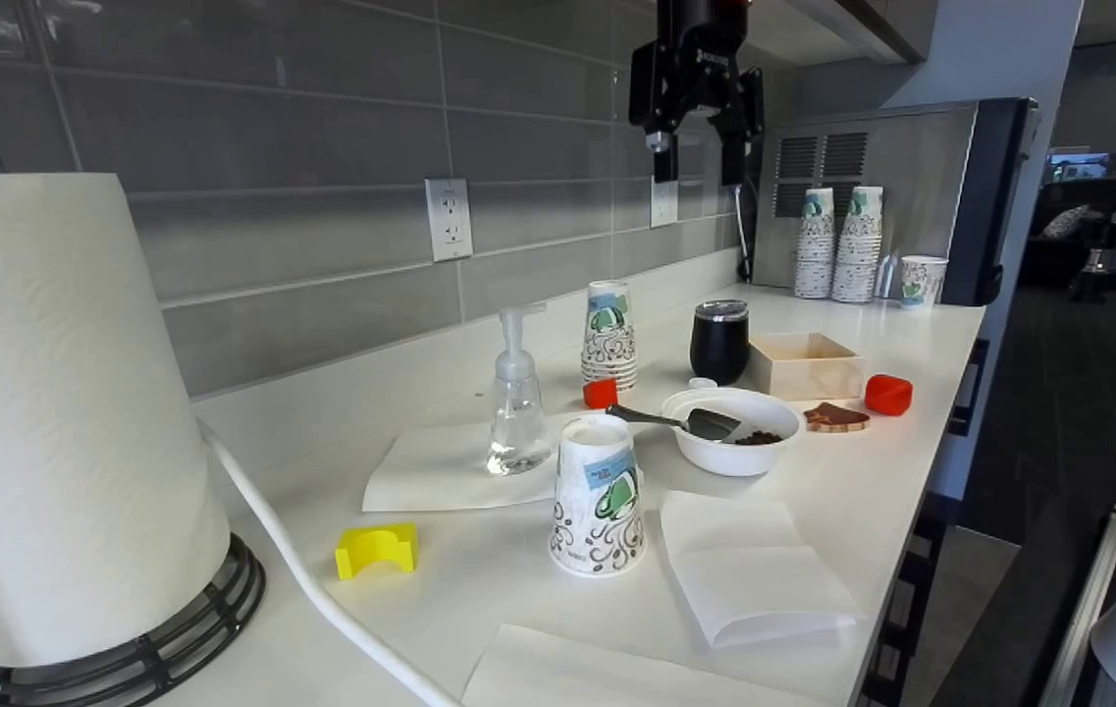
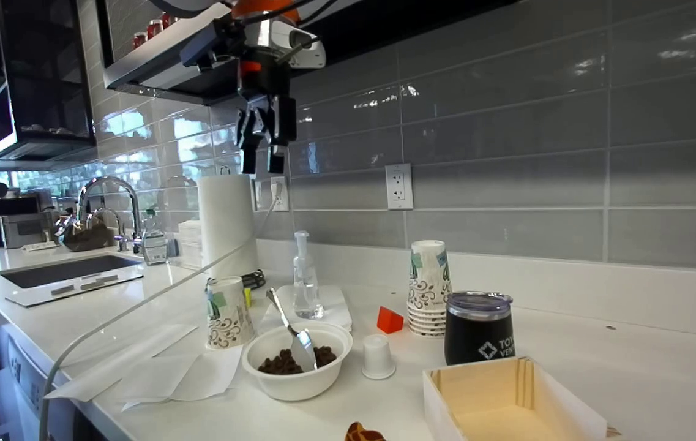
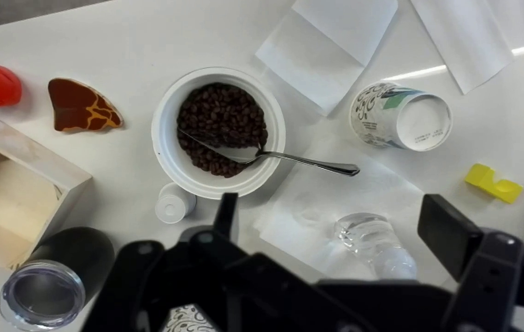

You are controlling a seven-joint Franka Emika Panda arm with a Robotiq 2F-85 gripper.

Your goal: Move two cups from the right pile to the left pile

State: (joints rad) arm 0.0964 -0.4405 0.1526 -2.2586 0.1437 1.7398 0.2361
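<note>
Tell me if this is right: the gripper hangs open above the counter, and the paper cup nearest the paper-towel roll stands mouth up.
No: the paper cup nearest the paper-towel roll stands mouth down; the wrist view shows its closed base facing up. The gripper does hang open above the counter.

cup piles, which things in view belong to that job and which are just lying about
For the job: gripper; cup stack near the tumbler; upturned cup near the yellow block.
Lying about: tumbler; yellow block; bowl; pump bottle; wooden box.
</note>
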